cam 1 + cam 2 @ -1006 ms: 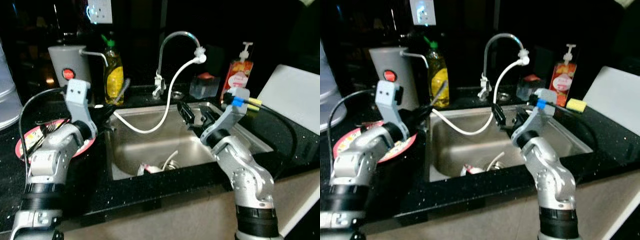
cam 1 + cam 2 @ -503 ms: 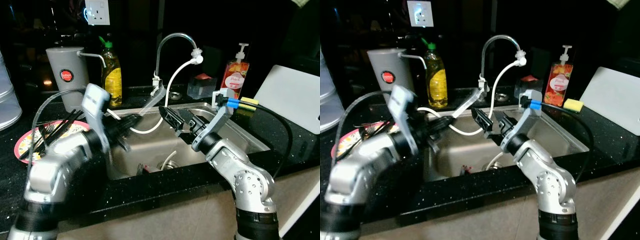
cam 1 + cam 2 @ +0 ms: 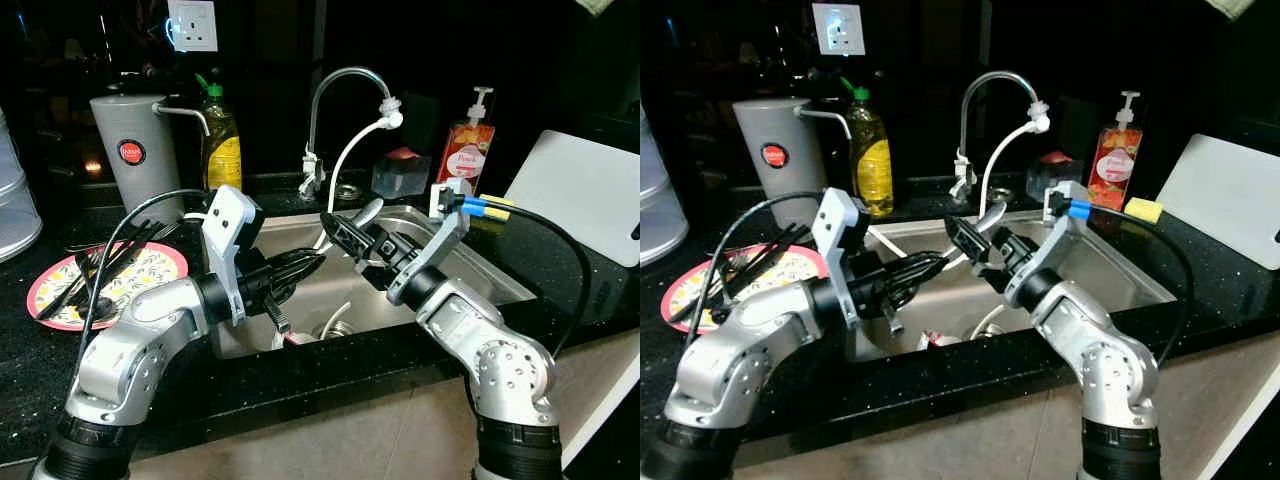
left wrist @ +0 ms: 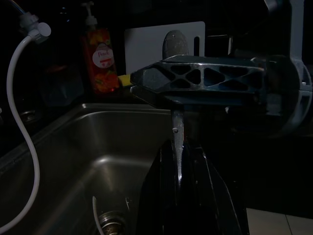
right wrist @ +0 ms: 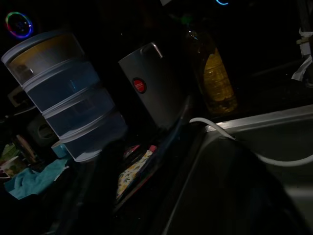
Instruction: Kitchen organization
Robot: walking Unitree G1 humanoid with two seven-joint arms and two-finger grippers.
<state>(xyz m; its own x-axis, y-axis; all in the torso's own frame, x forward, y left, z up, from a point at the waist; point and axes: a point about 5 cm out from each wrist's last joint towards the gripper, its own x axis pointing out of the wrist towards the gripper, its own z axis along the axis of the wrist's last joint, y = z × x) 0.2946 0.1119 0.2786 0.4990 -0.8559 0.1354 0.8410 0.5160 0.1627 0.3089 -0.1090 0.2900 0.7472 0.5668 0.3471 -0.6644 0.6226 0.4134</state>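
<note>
At frame centre, over the sink, the left gripper is closed on a metal utensil whose long axis runs up-right into the right gripper, its fingers parted around the utensil's far end.

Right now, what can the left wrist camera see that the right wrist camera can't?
Left wrist view: the red soap pump, the white cutting board, the sink's drain, and a spoon held in the left pincer.

Right wrist view: stacked plastic tubs, a grey canister, the yellow dish soap bottle, a patterned plate and a teal cloth.

Both: the steel sink and the white hose.
</note>
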